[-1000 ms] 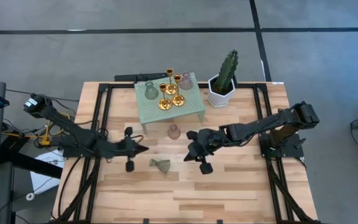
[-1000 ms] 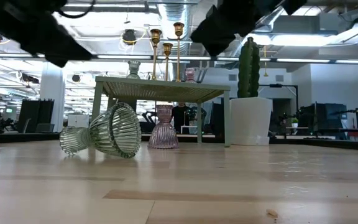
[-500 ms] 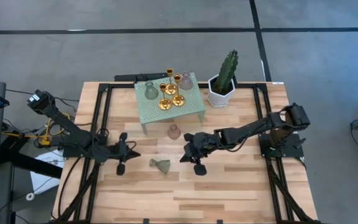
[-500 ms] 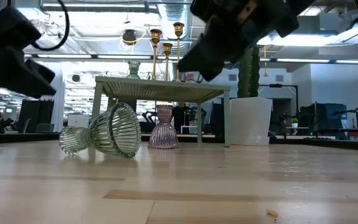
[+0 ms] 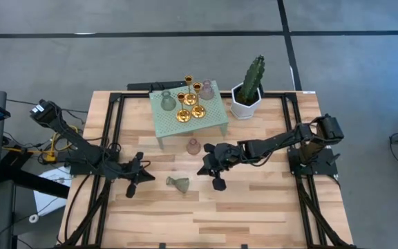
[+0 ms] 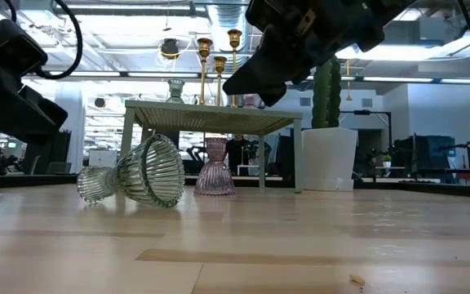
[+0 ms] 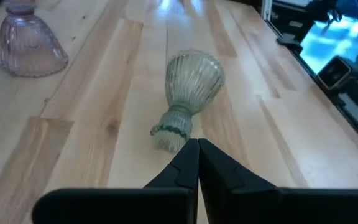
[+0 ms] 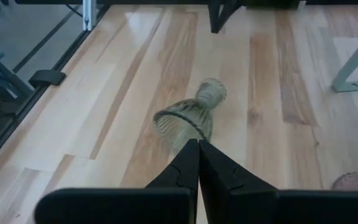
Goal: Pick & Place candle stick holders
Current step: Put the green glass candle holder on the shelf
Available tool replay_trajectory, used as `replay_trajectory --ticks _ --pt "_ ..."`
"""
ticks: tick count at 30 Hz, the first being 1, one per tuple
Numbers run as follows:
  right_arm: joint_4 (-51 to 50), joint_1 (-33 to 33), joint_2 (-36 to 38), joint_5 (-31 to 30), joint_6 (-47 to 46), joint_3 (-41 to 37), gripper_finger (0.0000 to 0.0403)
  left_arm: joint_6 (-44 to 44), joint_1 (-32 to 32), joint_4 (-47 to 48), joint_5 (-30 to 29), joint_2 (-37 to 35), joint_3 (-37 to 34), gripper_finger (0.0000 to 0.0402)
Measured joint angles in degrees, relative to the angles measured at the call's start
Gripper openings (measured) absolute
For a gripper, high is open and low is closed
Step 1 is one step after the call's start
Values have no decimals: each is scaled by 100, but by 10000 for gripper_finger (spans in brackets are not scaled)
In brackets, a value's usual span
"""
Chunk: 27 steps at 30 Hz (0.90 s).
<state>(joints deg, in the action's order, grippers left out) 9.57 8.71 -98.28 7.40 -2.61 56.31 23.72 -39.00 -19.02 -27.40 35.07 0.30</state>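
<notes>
One grey-green candle stick holder lies on its side on the wooden table, between my two grippers. Its narrow end points toward my left gripper and its wide end toward my right gripper. A pink holder stands upright beside the green side table. On that table stand three gold holders, a grey-green one and a pink one. My left gripper is shut, left of the fallen holder. My right gripper is shut, right of it and above the table top.
A white hexagonal pot with a cactus stands at the back right, beside the green table. Black frame rails run along both sides of the wooden table. Bare wood lies toward the near edge.
My left gripper has drawn back toward the table's left edge and a little toward the near edge, away from the fallen holder. My right gripper has gone left and down toward the fallen holder. The holders have stayed where they were.
</notes>
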Motion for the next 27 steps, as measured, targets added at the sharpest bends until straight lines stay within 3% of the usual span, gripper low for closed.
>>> replay_trajectory --ticks 5,10,16,19,27 --pt "-5 -33 2 2 2 0 0 638 2 -37 -7 264 0 25" --pt "-12 -37 4 2 8 0 0 1526 7 -160 -84 700 0 86" --pt "-47 -35 4 4 15 4 0 1649 134 -1120 -183 1403 2 164" --pt "-69 -35 4 4 15 4 0 1753 362 -1846 98 1810 6 194" --pt "-187 -33 7 4 17 7 0 2778 954 -2253 476 2895 90 215"
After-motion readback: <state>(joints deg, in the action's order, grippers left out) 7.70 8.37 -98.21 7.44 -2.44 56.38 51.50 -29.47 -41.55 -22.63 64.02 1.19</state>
